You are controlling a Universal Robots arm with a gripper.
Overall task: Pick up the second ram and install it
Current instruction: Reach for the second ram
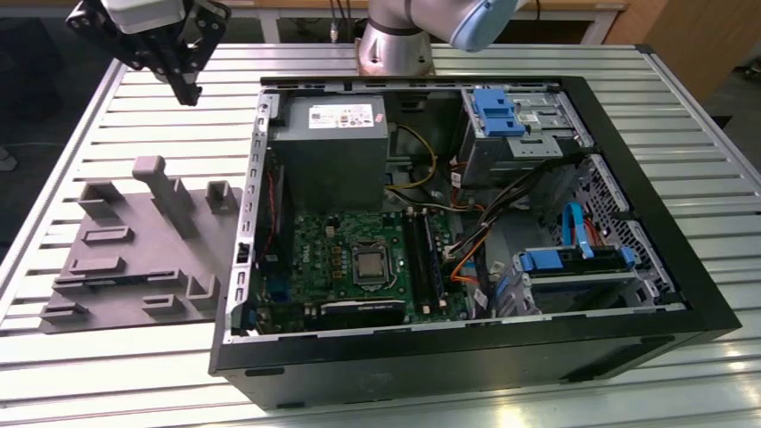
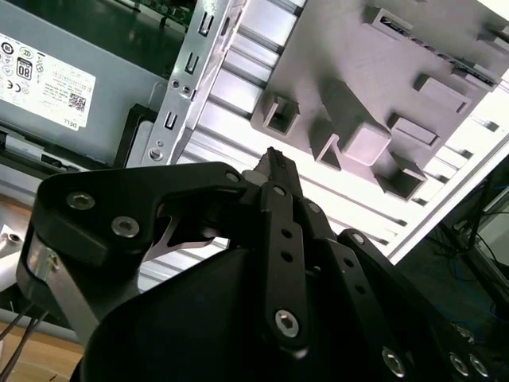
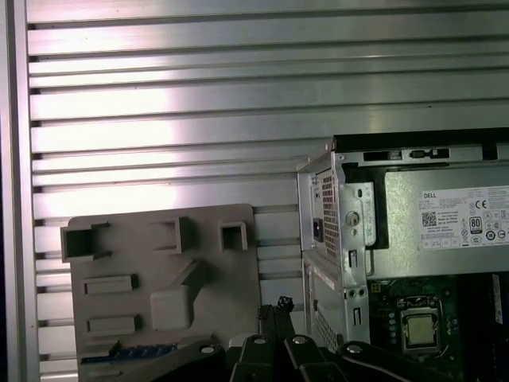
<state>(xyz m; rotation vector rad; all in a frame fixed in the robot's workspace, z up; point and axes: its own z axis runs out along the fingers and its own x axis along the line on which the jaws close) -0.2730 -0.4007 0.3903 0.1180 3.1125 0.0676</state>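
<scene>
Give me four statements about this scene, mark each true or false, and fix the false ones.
1. The gripper hovers over the slatted table, outside the computer case. True.
2. The computer case is closed. False: its side is open and the green motherboard shows.
3. The grey fixture block lies on the table at the exterior view's left of the case. True.
4. The gripper holds the second ram. False: the gripper holds nothing; in the first wrist view a dark stick, likely that ram, lies in the fixture block.

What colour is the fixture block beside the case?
Grey; the fixture block shows best in the exterior view.
</scene>
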